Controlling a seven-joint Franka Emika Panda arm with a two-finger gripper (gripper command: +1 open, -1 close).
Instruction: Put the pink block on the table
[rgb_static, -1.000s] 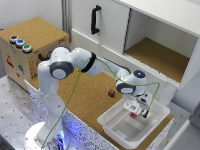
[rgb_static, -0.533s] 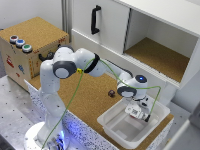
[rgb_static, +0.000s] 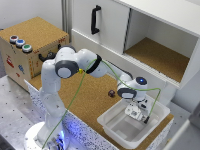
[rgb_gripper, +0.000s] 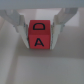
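Cork-brown table (rgb_static: 90, 97) with white speckled front edge, white plastic bin (rgb_static: 116, 129) set on it toward the exterior view's right, small dark maroon object (rgb_static: 111, 93) lying on the cork just beside the bin, cork-topped box (rgb_static: 35, 35) with coloured buttons placed at the exterior view's left

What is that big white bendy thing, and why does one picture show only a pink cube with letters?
The white bendy thing is a robot arm. It stands at the edge of a brown table and reaches over a white tub. At its end is a gripper, a hand with two fingers.

The wide picture comes from a camera standing off to the side. The close picture comes from a small camera on the robot's wrist, looking down between the fingers. That is why the pink block looks so big there. The fingers squeeze it from both sides, so the robot is holding it.

A small dark thing lies on the table near the tub.
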